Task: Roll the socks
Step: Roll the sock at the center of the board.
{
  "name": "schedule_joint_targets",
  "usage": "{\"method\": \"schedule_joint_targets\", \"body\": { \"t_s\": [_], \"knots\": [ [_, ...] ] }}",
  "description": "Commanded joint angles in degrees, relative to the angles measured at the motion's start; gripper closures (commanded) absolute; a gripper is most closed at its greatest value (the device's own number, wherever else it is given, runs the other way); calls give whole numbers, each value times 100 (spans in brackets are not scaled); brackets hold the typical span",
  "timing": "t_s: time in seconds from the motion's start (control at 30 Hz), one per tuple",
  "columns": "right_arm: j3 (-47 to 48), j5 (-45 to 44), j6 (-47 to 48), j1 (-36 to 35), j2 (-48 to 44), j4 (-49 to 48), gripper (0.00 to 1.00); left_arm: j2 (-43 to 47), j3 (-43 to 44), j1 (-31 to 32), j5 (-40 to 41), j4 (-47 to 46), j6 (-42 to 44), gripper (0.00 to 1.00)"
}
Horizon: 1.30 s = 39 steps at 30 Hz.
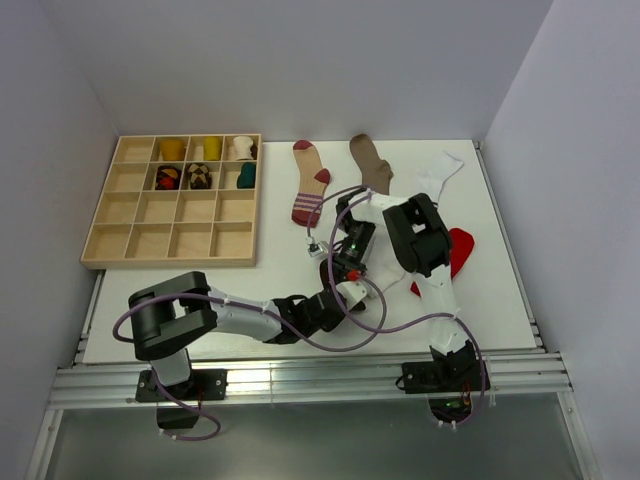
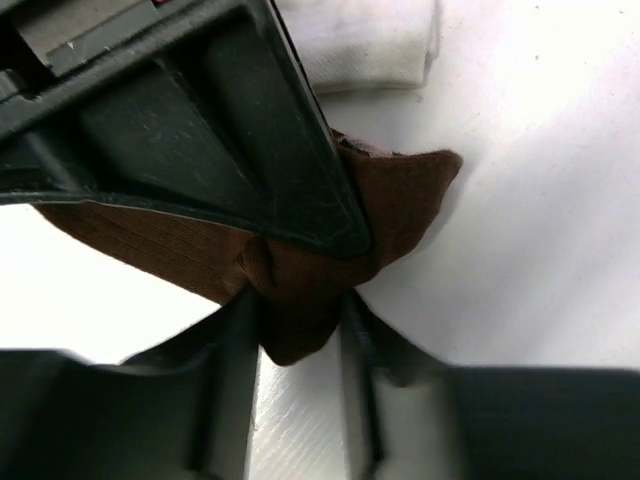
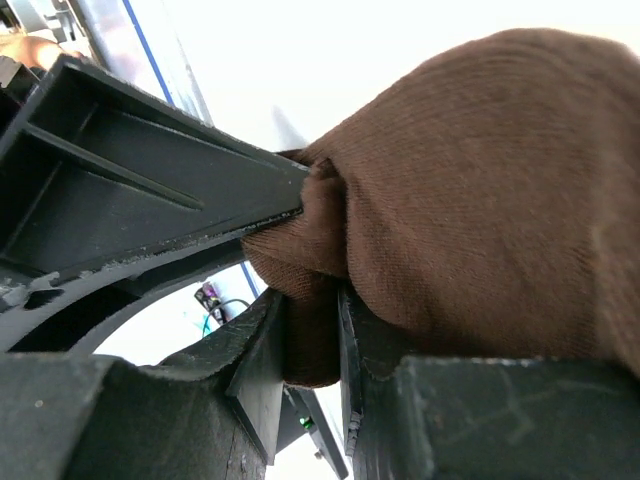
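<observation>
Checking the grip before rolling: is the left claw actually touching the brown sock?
Touching. The left wrist view shows the brown sock pinched between the two fingers of the left claw, fabric bunched against both.

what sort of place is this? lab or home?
Likely a lab test cell: bare walls boxing in a white table, two arms bolted to an aluminium rail, a wooden sorting tray.

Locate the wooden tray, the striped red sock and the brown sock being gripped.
wooden tray (image 1: 168, 261), top external view, front wall.
striped red sock (image 1: 312, 190), top external view, mid-length.
brown sock (image 2: 300, 285), left wrist view, bunched lower fold.
</observation>
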<state>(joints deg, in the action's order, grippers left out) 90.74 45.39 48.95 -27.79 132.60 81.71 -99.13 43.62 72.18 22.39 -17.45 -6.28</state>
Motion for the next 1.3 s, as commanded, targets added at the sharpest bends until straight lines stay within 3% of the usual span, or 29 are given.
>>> {"method": "schedule_joint_targets", "body": {
  "t_s": [0.0,0.03,0.13,0.3,0.8,1.03,1.27],
  "knots": [
    [32,-337,124,37,170,-349,75,-177,279,42,-332,48,-65,68],
    [23,-337,115,37,153,-375,74,-177,288,33,-463,75,-109,76],
    [-65,-329,53,37,39,-498,68,-133,270,-168,-1120,189,-303,87],
    [-232,-215,-43,98,-365,-753,55,-124,217,-617,-2186,304,-742,100],
    [-1321,-3,-782,1390,-2579,-2484,47,-370,200,-1672,-4584,673,-1560,100],
    [-3015,-355,-449,1549,-4423,-3898,43,-677,174,-2208,-5867,595,-2113,100],
    [-4213,-407,44,1479,-5823,-4778,36,-1055,621,-2358,-5966,1251,-2790,100]
  ]
}}
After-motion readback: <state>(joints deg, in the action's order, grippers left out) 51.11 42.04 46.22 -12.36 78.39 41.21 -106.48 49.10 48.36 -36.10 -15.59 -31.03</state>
